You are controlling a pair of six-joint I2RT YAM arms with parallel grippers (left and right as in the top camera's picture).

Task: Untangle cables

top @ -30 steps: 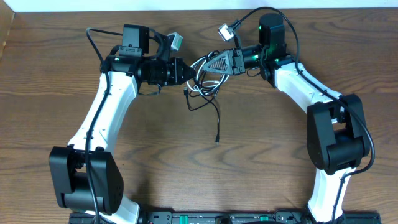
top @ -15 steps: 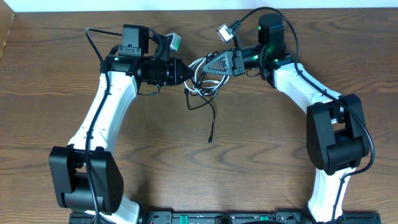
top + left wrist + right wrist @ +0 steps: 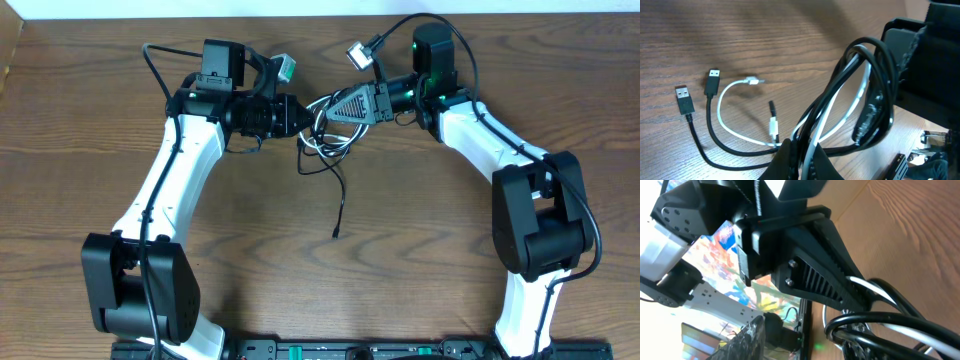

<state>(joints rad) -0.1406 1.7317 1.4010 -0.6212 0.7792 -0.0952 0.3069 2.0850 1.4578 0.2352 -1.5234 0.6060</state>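
The main risk is that the knot tightens instead of opening. The cables (image 3: 839, 92) hang off the desk (image 3: 420, 270) in one bunched loop at its 12 o'clock end, strung between both hands, and a straight pull apart would likely draw the white and black strands harder against each other where they cross. The left hand (image 3: 298, 117), at 9 o'clock of the bundle, is pinching white and black strands together, so it would drag both cords rather than free one. The right hand (image 3: 323, 108), toward 2 o'clock of the bundle, is partly open at the top of the loop, though its wrist view shows only one finger clearly. A slipping strand could also whip the loose black tail (image 3: 341, 200), which trails toward 6 o'clock, or a plug could snag inside the loop. Counted, there are two hands and one white cord, with one white plug end in clear view. There are probably two black cords, judging by two black USB plugs (image 3: 685, 100) side by side at 9 o'clock in the left wrist view, plus one small black plug (image 3: 771, 106).
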